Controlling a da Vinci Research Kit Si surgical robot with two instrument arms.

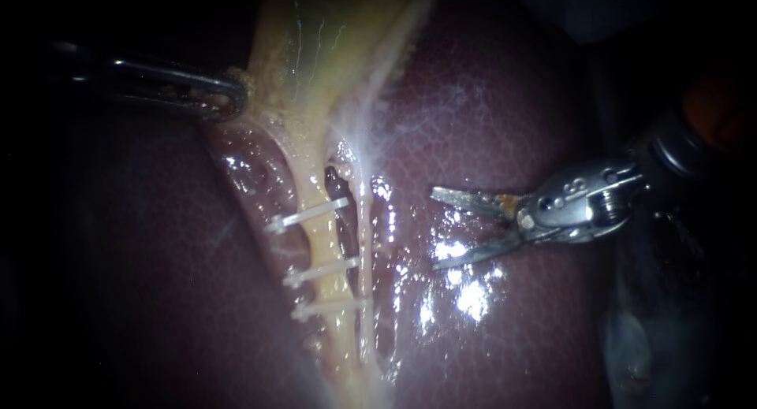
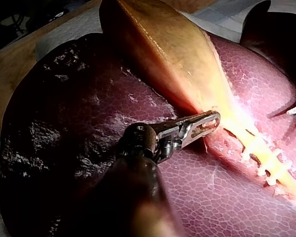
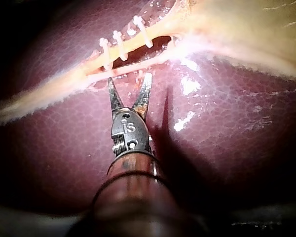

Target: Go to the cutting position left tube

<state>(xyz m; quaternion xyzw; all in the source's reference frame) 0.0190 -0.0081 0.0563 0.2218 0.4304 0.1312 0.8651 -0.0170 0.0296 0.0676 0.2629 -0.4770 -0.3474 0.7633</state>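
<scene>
Our left instrument comes in from the left with its jaws clamped on the lower edge of the gallbladder, where it narrows. Below that grip, 2 tubes run down over the liver. The left tube is the yellow one, and 3 white clips sit across it, one below the other. The right tube is thinner and whitish and lies just beside it.

Our right instrument comes in from the right with its 2 blades spread apart and nothing between them. It hangs over the wet liver surface on the right of both tubes. Its tips point toward the clipped stretch, near the right tube but not touching it. In the right wrist view the left tube lies ahead of the blades, beyond the whitish one.
</scene>
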